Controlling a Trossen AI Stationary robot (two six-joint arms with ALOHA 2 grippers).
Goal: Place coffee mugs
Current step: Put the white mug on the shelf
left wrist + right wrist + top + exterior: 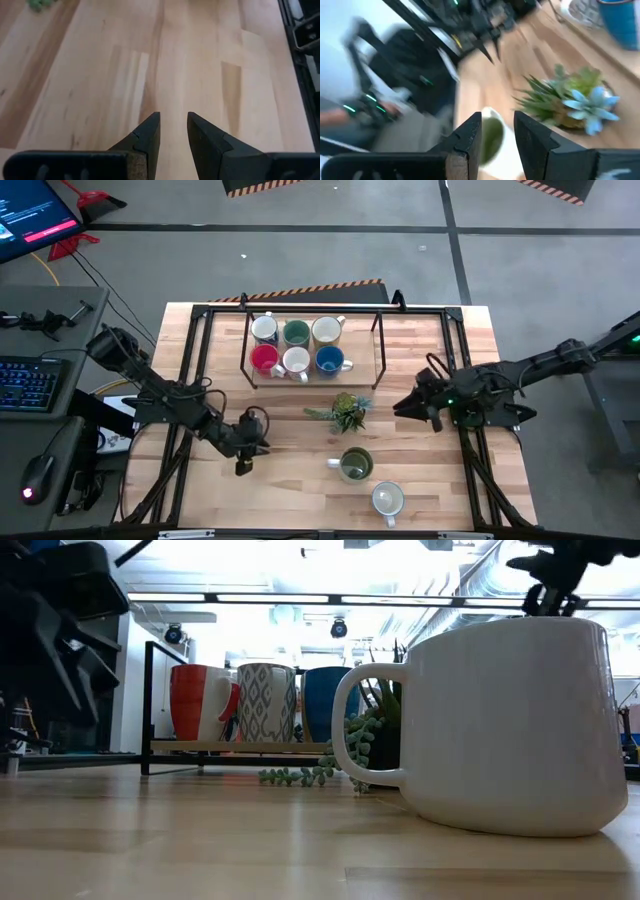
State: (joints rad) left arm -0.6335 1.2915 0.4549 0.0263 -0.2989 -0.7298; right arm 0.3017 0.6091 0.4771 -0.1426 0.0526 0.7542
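Olive mug blurred, half hidden behind right gripper fingers; white mug blocks low view.

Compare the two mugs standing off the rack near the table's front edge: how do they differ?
The olive green mug is dark-glazed only inside; the white mug is pale all over. The olive green mug stands nearer the small plant; the white mug stands closer to the table's front edge. The olive green mug's handle points toward the left arm's side; the white mug's handle is not clear from above. Both stand upright on bare wood, untouched by either end effector.
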